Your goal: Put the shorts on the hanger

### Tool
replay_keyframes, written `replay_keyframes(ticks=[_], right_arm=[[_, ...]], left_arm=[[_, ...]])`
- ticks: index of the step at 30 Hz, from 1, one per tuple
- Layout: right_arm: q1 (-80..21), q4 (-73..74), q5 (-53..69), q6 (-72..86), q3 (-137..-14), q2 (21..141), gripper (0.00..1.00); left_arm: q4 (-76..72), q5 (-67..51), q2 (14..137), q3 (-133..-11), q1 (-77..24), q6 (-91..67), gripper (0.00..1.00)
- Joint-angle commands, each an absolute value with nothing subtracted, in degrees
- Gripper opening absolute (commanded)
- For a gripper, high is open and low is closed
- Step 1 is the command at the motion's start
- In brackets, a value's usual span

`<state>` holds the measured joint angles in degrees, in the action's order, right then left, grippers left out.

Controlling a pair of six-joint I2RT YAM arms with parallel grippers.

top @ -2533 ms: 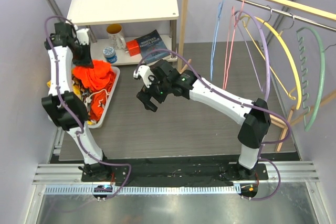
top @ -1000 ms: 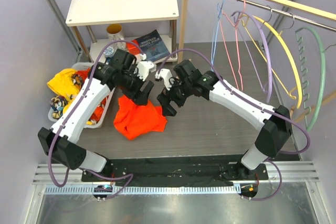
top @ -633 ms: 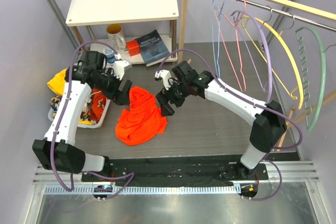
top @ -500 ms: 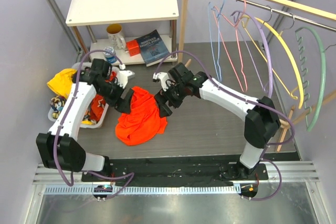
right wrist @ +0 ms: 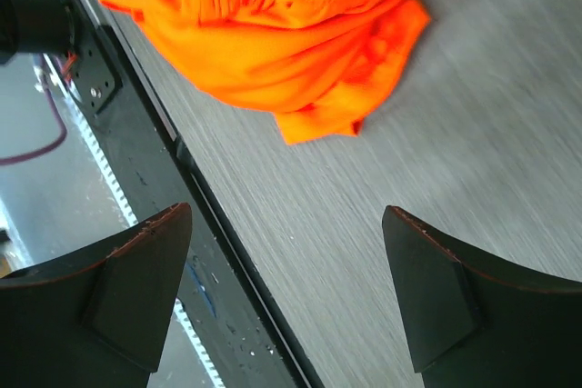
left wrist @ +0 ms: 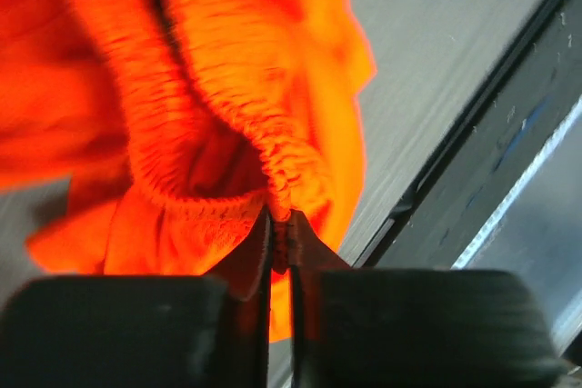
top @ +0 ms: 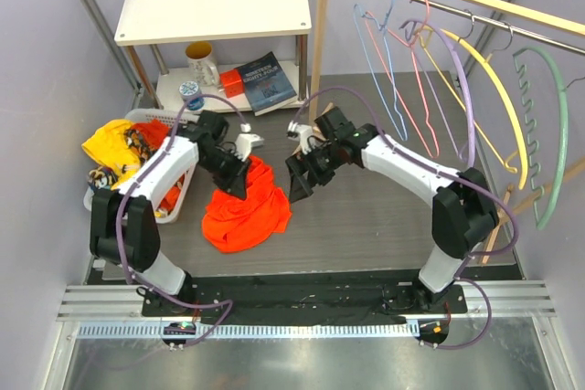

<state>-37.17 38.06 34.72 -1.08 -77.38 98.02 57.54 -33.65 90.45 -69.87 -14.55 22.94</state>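
Nearest our bases, we see the orange shorts lying crumpled on the grey counter, between our two arms. Our left gripper sits at the upper edge of the heap, and in our left wrist view its fingers are pressed almost together with the gathered elastic waistband of the shorts pinched between them. Our right gripper hangs just beside the shorts on their right, not touching them; in our right wrist view its two fingers stand wide apart with nothing between them but bare counter, and the shorts lie beyond the fingertips. To the left, a white basket holds a yellow garment, a yellow-and-black patterned cloth and some more orange fabric. Farther back stands a small white shelf unit, with a mug, a red box and a dark book on its lower board. At the far right, a rail carries the light-blue hanger, well apart from the shorts, with a pink hanger, a lilac hanger, a yellow one and a green one hung alongside it.
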Motion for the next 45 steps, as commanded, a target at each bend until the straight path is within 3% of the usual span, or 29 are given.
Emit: replay_keyframes(ticks=[1,4,6,7,8,11,13,15,16,24,31,34,35,36,37,38,39,40,42,45], right_arm=[[-34.0,36.9,39.1,1.1,-75.4,93.3,0.91],[-33.9,36.7,39.2,1.8,-74.4,93.2,0.9],[-34.0,35.9,39.3,2.8,-73.7,93.7,0.9],[-34.0,35.7,39.3,3.6,-73.5,93.8,0.9],[-33.9,35.5,39.4,4.0,-73.3,94.0,0.9],[-34.0,34.6,39.7,5.4,-72.7,94.3,0.9],[-34.0,32.6,40.8,8.1,-72.1,94.8,0.91],[-34.7,30.3,41.8,10.3,-71.8,95.4,0.93],[-35.2,29.6,42.0,11.1,-71.7,95.9,0.93],[-41.4,22.9,42.3,21.0,-72.9,98.3,0.99],[-44.4,25.7,38.9,19.6,-72.1,101.3,0.96],[-43.7,28.8,39.0,18.0,-72.9,104.8,0.74],[-43.4,29.0,39.7,17.9,-72.8,105.3,0.57],[-43.0,29.0,40.0,17.8,-72.7,105.6,0.49],[-42.3,29.0,40.1,17.4,-72.7,105.7,0.38],[-41.9,29.5,39.9,16.9,-72.9,105.7,0.2],[-41.3,30.3,39.6,16.2,-73.6,105.6,0.11],[-40.8,31.3,39.0,15.2,-75.8,106.0,0.01],[-38.3,34.9,37.4,12.3,-79.1,106.3,0.01],[-35.0,40.2,35.8,8.1,-88.4,106.9,0.01]], left_arm=[[56.3,-38.4,86.8,-72.4,-25.3,23.6,0.0],[55.1,-35.7,83.4,-71.6,-34.9,24.9,0.01],[56.3,-32.5,81.9,-71.7,-40.5,26.4,0.28],[57.8,-32.4,81.7,-72.3,-41.5,28.8,0.53],[60.0,-32.3,81.7,-73.6,-41.0,30.1,0.62],[64.8,-36.1,82.7,-77.7,-31.6,32.4,0.69],[63.9,-39.6,85.2,-80.2,-19.2,31.9,0.71],[60.5,-38.4,89.2,-82.7,-13.3,29.5,0.74],[59.9,-36.0,90.5,-83.6,-10.2,28.3,0.83],[47.3,-25.8,102.4,-87.9,-9.0,17.9,0.86],[46.7,-24.6,114.0,-94.0,-9.4,11.3,0.82],[46.7,-25.9,116.1,-93.5,-10.3,11.1,0.77],[46.9,-26.0,116.5,-93.4,-10.5,11.1,0.74],[48.0,-26.3,117.4,-93.5,-10.7,11.2,0.57],[48.9,-27.8,117.9,-94.0,-10.8,11.8,0.47],[49.9,-28.8,117.9,-94.2,-10.7,12.1,0.38],[51.3,-29.9,117.1,-94.8,-10.5,12.7,0.25],[51.8,-32.1,115.9,-95.2,-10.4,13.8,0.19],[52.6,-33.5,113.5,-96.3,-9.8,14.5,0.0],[54.4,-34.4,107.5,-100.2,-8.7,16.0,0.0]])
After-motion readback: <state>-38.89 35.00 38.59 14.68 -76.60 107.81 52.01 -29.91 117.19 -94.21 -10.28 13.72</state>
